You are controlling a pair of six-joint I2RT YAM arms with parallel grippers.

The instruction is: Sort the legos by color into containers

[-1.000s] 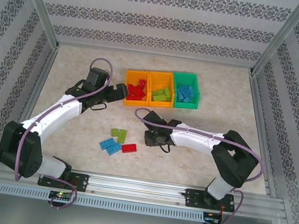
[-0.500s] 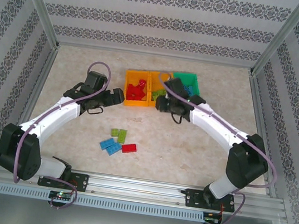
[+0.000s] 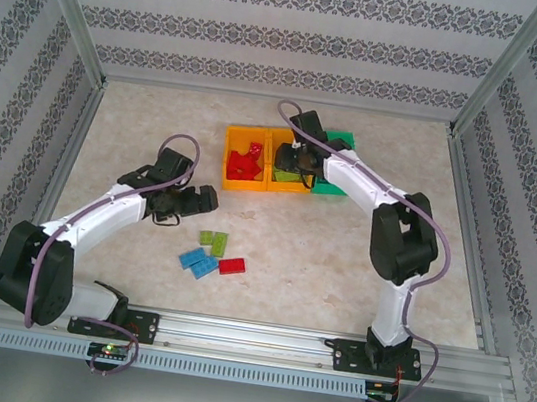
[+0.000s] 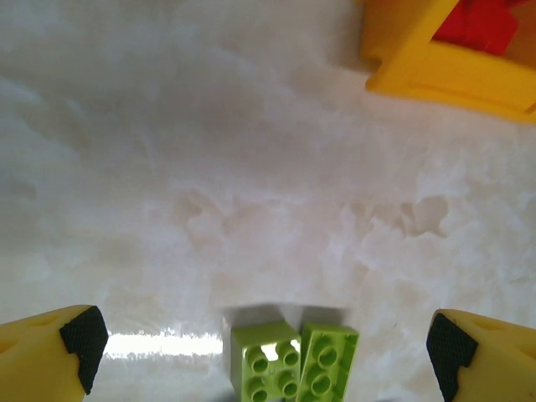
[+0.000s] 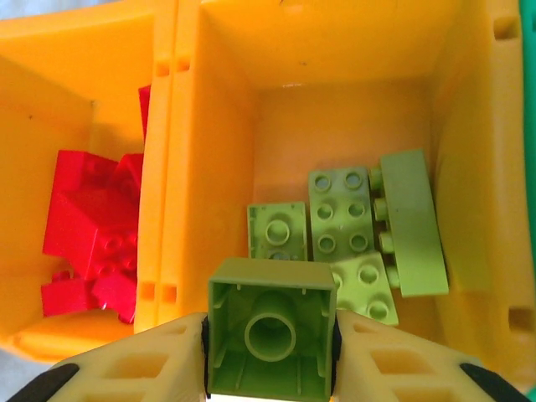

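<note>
Three joined containers stand at the back of the table: a left orange bin [image 3: 226, 160] with red legos [image 5: 92, 226], a middle orange bin [image 5: 218, 142] with several light green legos [image 5: 352, 226], and a green bin [image 3: 343, 137]. My right gripper [image 5: 270, 343] hangs over the middle bin, shut on a light green brick [image 5: 272, 327] whose hollow underside faces the camera. My left gripper [image 4: 264, 342] is open low over the table, with two light green bricks [image 4: 266, 362] lying below and in front of its fingers. From above, green [image 3: 212, 241], blue [image 3: 199, 262] and red [image 3: 232, 266] legos lie loose.
The loose bricks lie in a small cluster just in front of the left gripper [image 3: 204, 198]. The left bin's corner [image 4: 435, 71] is ahead and to the right of it. Metal frame posts and patterned walls enclose the table.
The right arm has swung from the table's middle up to the bins, carrying the green brick. The left gripper has pulled back from the left bin toward the loose bricks.
</note>
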